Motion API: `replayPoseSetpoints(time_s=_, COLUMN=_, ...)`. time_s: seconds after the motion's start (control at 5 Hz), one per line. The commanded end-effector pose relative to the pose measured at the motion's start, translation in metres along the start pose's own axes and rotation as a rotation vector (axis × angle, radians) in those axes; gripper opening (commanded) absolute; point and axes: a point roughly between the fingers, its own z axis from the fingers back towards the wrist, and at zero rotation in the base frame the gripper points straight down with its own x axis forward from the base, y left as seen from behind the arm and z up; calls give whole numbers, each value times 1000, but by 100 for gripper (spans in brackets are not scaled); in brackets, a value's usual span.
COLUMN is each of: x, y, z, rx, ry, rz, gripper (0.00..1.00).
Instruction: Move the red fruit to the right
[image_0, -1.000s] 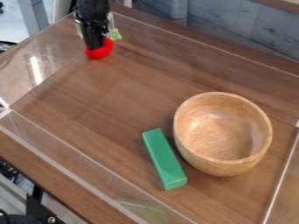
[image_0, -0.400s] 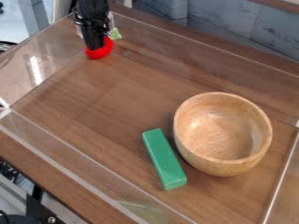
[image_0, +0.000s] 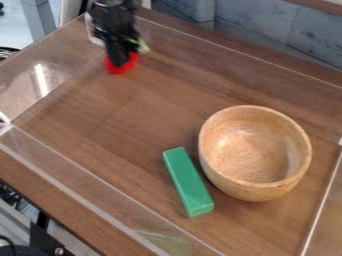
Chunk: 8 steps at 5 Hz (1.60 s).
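Camera view shows the black robot gripper (image_0: 120, 55) pointing straight down at the far left end of the brown wooden tabletop (image_0: 120, 130), its jaws drawn narrow around the small bright red strawberry-like fruit (image_0: 122, 63). Compared with a second ago, both gripper and fruit have shifted a little to the right and slightly toward the middle of the table; half a second ago they were still at the starting spot, so the shift is very fresh. The fruit travelling together with the fingers suggests the grip is holding, and the carry to the right has probably only just begun. Most of the sideways travel appears still ahead.

The red fruit looks blurred here, a smear of saturated red below the dark fingers, with a hint of its green leafy top (image_0: 135, 46) peeking beside the gripper. Whether it is lifted clear of the wood or sliding along it cannot be told from this angle. It is small and rounded, much smaller than the other objects, and likely light enough to ride along easily in a pinch.

Well apart, toward the near right, sit the round light wooden bowl (image_0: 255, 152) and, just beside it on its left, the green rectangular block (image_0: 187, 181). Neither has moved. A clear plastic wall (image_0: 80, 170) rims the table's near edge.
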Motion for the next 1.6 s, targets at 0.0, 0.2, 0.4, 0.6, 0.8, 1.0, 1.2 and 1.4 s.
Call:
replayPoseSetpoints(time_s=0.0, x=11, y=-57, z=-9, rx=-39, ry=4, rz=-110, gripper=0)
replayPoseSetpoints(time_s=0.2, x=11, y=-78, z=10, rx=-33, ry=-26, rz=-143, gripper=0)
replayPoseSetpoints(time_s=0.4, x=7, y=-92, z=33, rx=-15, ry=-56, rz=-163, gripper=0)
replayPoseSetpoints(time_s=0.6, x=4, y=-101, z=66, rx=14, ry=-87, rz=-156, gripper=0)
replayPoseSetpoints(time_s=0.8, x=-2, y=-117, z=105, rx=48, ry=-131, rz=-161, gripper=0)
replayPoseSetpoints(time_s=1.0, x=-9, y=-139, z=121, rx=52, ry=-156, rz=-175, gripper=0)
replayPoseSetpoints(time_s=1.2, x=-17, y=-160, z=122, rx=39, ry=-154, rz=-182, gripper=0)
replayPoseSetpoints(time_s=1.4, x=-27, y=-181, z=119, rx=2, ry=-135, rz=-205, gripper=0)
